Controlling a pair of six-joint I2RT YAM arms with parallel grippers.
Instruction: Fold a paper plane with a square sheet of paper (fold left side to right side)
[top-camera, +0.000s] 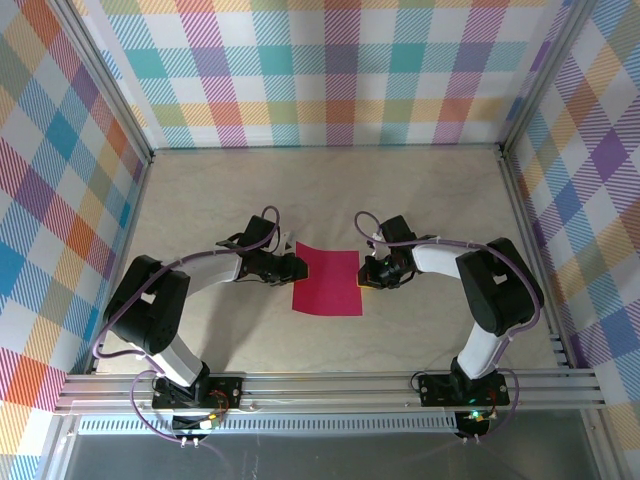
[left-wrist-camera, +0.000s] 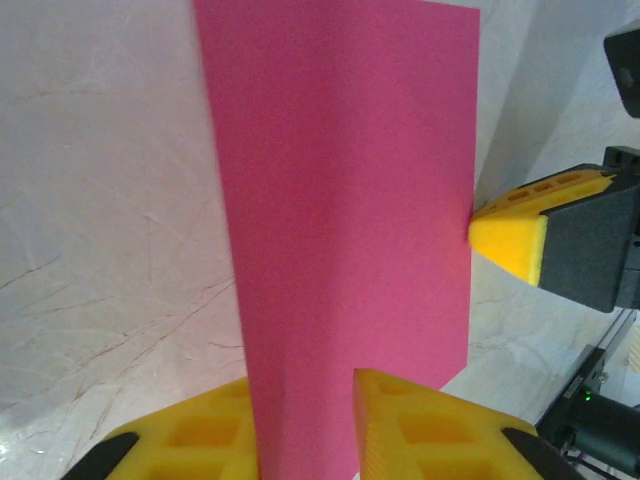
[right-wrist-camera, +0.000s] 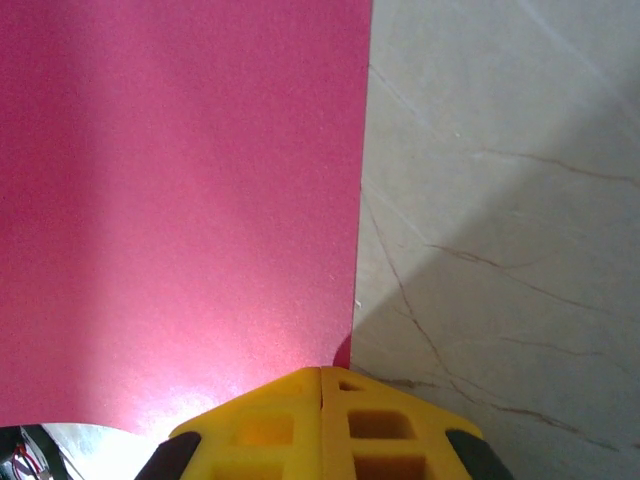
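Observation:
The square sheet of paper (top-camera: 328, 282) is magenta-pink and lies in the middle of the table, between both arms, its left side curving up. My left gripper (top-camera: 293, 267) is at its left edge. In the left wrist view the left gripper (left-wrist-camera: 300, 380) stands open, and the sheet (left-wrist-camera: 340, 200) runs through the gap, over one yellow finger (left-wrist-camera: 190, 440) and under the other. My right gripper (top-camera: 366, 273) is at the sheet's right edge. In the right wrist view the right gripper (right-wrist-camera: 321, 372) is shut, tips together against the sheet (right-wrist-camera: 180, 200) just inside its edge. Whether they pinch it is hidden.
The table (top-camera: 200, 200) is pale and marble-patterned, walled by checkered panels on three sides. An aluminium rail (top-camera: 330, 385) carries the arm bases along the near edge. The right gripper's yellow tip (left-wrist-camera: 510, 235) touches the sheet's far edge in the left wrist view.

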